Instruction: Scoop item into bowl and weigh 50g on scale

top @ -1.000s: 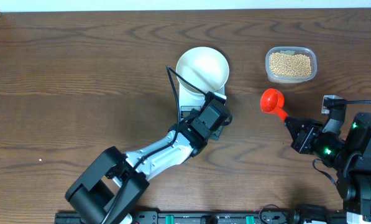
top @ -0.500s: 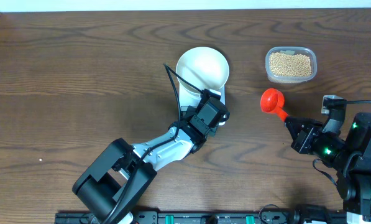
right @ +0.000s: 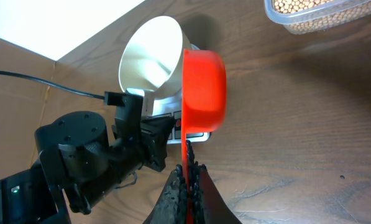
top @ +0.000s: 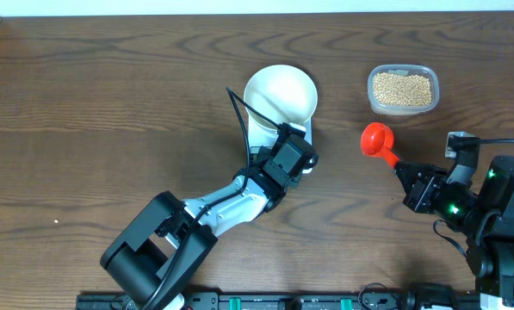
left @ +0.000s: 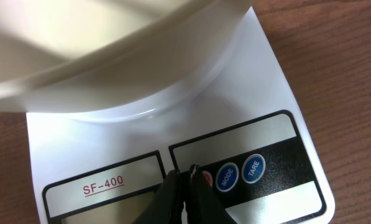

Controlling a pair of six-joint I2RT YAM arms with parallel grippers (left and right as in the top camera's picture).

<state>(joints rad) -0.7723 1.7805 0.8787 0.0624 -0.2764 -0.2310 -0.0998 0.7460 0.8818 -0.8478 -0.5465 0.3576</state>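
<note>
The bowl point(top: 280, 95) is plain white, the scale point(left: 260, 87) white with blue buttons point(left: 252, 168). The beans point(top: 402, 89), far right, are tan; the scoop point(top: 376, 139) bright red; the desk point(top: 110, 103) dark brown wood-grain.

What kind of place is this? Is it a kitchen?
Probably a robot lab bench, not a kitchen: a left arm and right arm at a wooden table, with a scale, a white bowl, a red scoop and a tub of beans.

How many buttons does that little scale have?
3, in a row on the front of the scale: a red button half hidden behind the left gripper, then blue MODE and blue TARE beside it. No others show.
</note>
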